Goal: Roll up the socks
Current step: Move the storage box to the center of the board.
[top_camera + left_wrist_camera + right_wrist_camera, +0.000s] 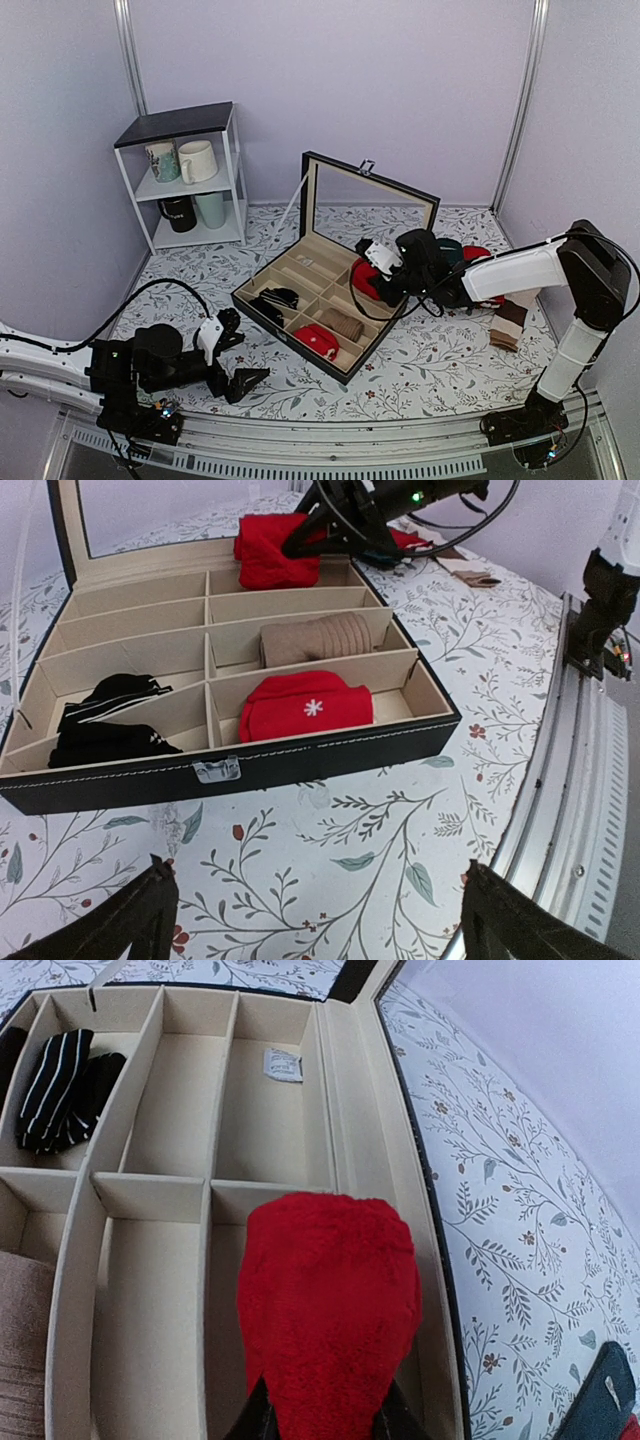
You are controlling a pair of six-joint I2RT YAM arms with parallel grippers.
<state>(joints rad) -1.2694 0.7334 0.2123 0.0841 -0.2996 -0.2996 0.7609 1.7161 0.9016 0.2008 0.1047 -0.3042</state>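
The socks (pixel 330 1300) are a bright red fuzzy roll held in my right gripper (pixel 325 1418), which is shut on the roll's near end. The roll hangs over the rightmost compartment of the open black box (pixel 372 1160), near its right wall. From above, the socks (pixel 366 278) and the right gripper (pixel 385 275) sit over the box's (pixel 300 345) far right corner. No beige end shows on the roll. My left gripper (pixel 238 352) hovers above the table in front of the box, open, with only the patterned cloth between its fingers (pixel 140 910).
The box also holds a red roll with a snowflake (pixel 305 708), a tan roll (pixel 318 638) and black striped socks (pixel 105 720). A red sock (pixel 478 254) and a dark one lie behind the right arm, folded brown socks (pixel 509 325) beside it. A mug shelf (pixel 185 170) stands back left.
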